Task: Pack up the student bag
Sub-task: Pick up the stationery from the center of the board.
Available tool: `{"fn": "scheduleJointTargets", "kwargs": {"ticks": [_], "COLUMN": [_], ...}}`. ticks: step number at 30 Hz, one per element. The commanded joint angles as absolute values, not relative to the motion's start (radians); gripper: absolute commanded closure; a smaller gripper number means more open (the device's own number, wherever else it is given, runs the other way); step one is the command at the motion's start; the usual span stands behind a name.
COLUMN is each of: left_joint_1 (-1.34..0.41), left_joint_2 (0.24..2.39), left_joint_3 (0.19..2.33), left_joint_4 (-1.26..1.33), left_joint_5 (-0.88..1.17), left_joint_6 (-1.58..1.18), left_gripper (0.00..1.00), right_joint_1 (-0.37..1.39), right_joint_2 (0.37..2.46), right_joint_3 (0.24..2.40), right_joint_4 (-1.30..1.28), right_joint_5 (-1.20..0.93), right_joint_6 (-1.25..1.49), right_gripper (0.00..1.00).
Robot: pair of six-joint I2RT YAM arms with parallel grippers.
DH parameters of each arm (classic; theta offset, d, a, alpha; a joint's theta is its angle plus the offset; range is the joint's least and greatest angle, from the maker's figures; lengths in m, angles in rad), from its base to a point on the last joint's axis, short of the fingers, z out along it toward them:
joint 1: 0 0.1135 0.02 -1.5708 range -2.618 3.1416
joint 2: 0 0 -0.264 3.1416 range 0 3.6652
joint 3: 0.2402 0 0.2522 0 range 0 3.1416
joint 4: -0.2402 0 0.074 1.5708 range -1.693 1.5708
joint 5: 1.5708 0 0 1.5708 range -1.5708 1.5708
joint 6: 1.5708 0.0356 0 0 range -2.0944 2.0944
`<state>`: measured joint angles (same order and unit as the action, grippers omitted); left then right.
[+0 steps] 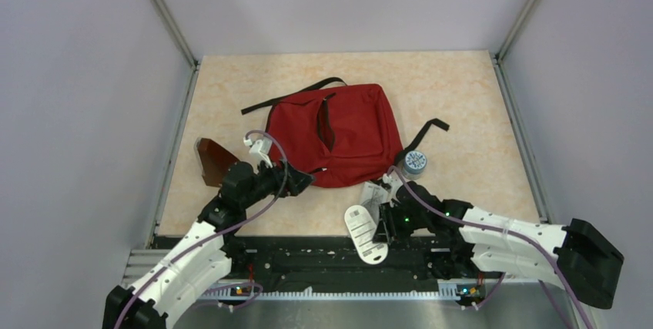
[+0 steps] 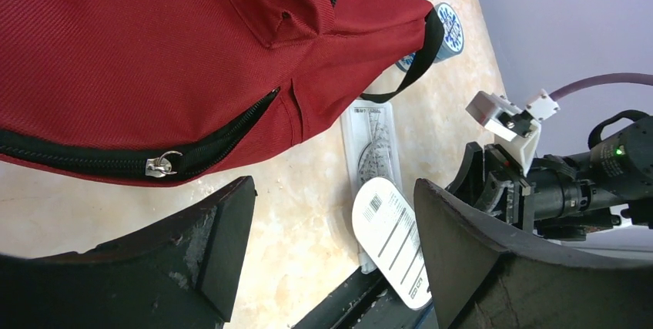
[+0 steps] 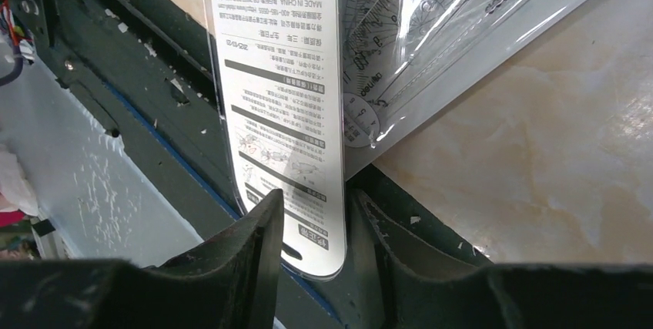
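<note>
The red student bag [image 1: 339, 132] lies flat mid-table, its black front zipper and metal pull [image 2: 162, 164] near my left gripper. The left gripper [image 1: 304, 181] hovers open at the bag's near left corner [image 2: 138, 52], and the gap between its fingers [image 2: 333, 190] shows tabletop, a white card and a clear ruler sleeve. A white printed card package [image 1: 363, 235] overhangs the table's near edge. My right gripper [image 3: 317, 198] straddles the card's lower end [image 3: 281, 98]: the left finger overlaps the card, and a narrow gap shows at the right finger.
A clear sleeve of rulers [image 3: 431, 44] lies under the card. A blue-white tape roll [image 1: 415, 162] sits by the bag's black strap. A brown triangular pouch [image 1: 212, 159] stands left of the bag. The black base rail [image 1: 323, 256] runs along the near edge.
</note>
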<state>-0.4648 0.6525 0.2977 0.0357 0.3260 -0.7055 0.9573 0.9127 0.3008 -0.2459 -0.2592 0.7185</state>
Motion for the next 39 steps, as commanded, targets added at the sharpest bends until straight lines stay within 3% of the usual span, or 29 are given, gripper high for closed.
{"fn": "scheduleJointTargets", "kwargs": {"ticks": [1,5,6,15,24,29,32,36,39], "left_joint_1": [-0.466,-0.466,-0.466,-0.466,-0.466,-0.481,-0.492,-0.5,-0.499], "left_joint_2": [0.625,0.607,0.602,0.508,0.567,0.637,0.651,0.635,0.615], "left_joint_3": [0.316,0.318,0.319,0.351,0.283,0.263,0.259,0.243,0.239], "left_joint_4": [0.044,0.036,0.039,0.13,0.528,0.69,0.692,0.692,0.669], "left_joint_5": [0.347,0.356,0.369,0.558,0.693,0.726,0.738,0.739,0.726], "left_joint_6": [-0.706,-0.702,-0.699,-0.702,-0.907,-0.969,-0.964,-0.968,-0.96], "left_gripper": [0.2,0.2,0.2,0.16,0.12,0.12,0.19,0.46,0.52], "right_joint_1": [0.95,0.95,0.95,0.95,0.95,0.953,0.961,0.962,0.962], "right_joint_2": [0.938,0.937,0.929,0.772,0.81,0.909,0.933,0.942,0.952], "right_joint_3": [0.287,0.3,0.316,0.52,0.555,0.609,0.616,0.617,0.624], "right_joint_4": [-0.206,-0.178,-0.18,-0.129,0.382,0.499,0.547,0.555,0.545], "right_joint_5": [-0.27,-0.26,-0.25,-0.095,-0.154,-0.241,-0.263,-0.239,-0.23], "right_joint_6": [0.744,0.758,0.761,0.675,0.592,0.584,0.593,0.589,0.584], "right_gripper": [0.67,0.98,1.0,1.0,1.0,1.0,1.0,1.0,1.0]}}
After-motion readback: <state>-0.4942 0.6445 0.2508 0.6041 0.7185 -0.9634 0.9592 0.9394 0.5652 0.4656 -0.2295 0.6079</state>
